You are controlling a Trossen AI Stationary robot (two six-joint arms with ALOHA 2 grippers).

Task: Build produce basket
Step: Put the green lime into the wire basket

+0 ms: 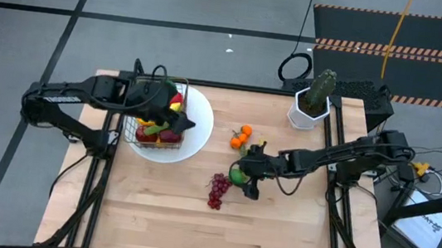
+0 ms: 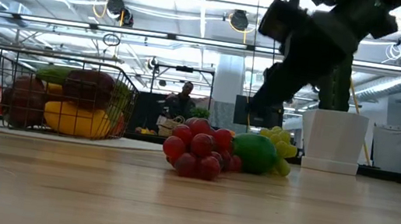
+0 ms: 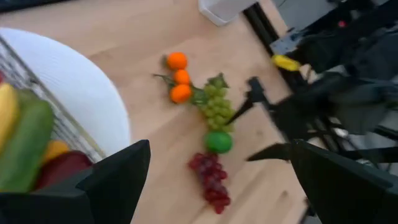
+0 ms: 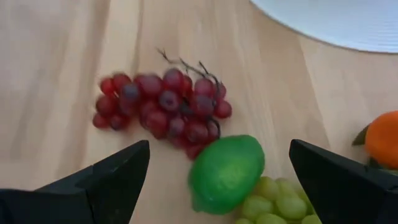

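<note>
Basket [image 1: 157,117]: dark wire mesh, standing on the white plate [image 1: 197,130] at the table's left half. Contents seen through the sides in the low view: a banana [image 2: 73,119], dark red fruit [image 2: 25,99], and a green piece on top [image 2: 60,74].

Loose produce, on bare wood to the right of the plate:
- Red grapes [image 1: 218,190], one bunch, nearest the table's front edge.
- Lime [image 4: 225,172], just beside the red grapes; whether they touch cannot be told.
- Green grapes [image 3: 216,107], touching the lime on the side away from the red bunch.
- Oranges [image 1: 241,137], three small ones on a leafy stem, next along from the green grapes, toward the back of the table.

Left gripper [image 1: 182,118]: over the basket and plate, fingers spread wide, holding nothing.

Right gripper [image 1: 244,177]: low over the lime and green grapes, fingers [image 4: 102,186] spread wide to either side of the lime, nothing held.

Cactus [image 1: 320,89] in a white pot [image 1: 307,114]: back right part of the table, well apart from the produce.

Table [image 1: 167,226]: light wood, front third bare.

Person [image 2: 182,98]: in the room behind, far off, visible in the low view only.
</note>
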